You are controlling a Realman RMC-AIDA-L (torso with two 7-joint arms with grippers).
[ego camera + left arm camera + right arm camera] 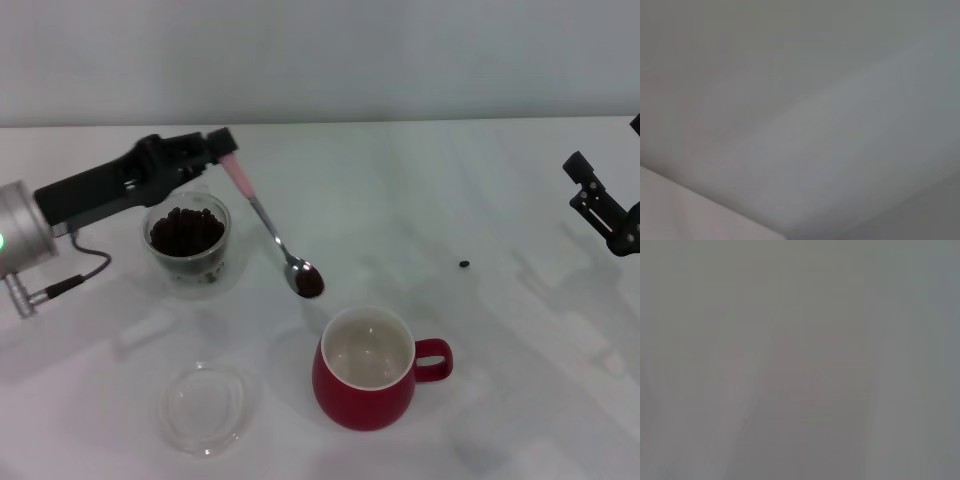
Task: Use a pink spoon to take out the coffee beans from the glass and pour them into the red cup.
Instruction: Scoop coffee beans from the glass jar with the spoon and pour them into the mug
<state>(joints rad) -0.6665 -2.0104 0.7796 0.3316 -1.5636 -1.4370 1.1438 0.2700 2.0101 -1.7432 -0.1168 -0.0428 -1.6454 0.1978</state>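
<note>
Right now the job looks to be at the carrying step: a loaded spoon is on its way from the glass to the cup, with the tipping not yet done. On the left, the left hand (222,147) is closed on the pale pink end of the pink spoon (270,228), which slants down and to the right. Just below that hand stands the glass (188,240), a small clear round cup with plenty of dark coffee beans (186,231) in it. In front of it a shallow clear dish (203,407) lies flat on the white counter (450,200). The spoon's shiny bowl holds a few beans and hangs above the counter, between the glass and the red cup (368,369), short of its rim. That cup is rounded, dark red, pale inside, with its loop handle to the right; no beans show in it. Next, I judge, the bowl must travel over the cup's mouth and then roll to spill. One stray bean (464,264) lies on the counter farther right. The right hand (598,205) sits parked at the far right edge, its fingers apart and holding nothing.
</note>
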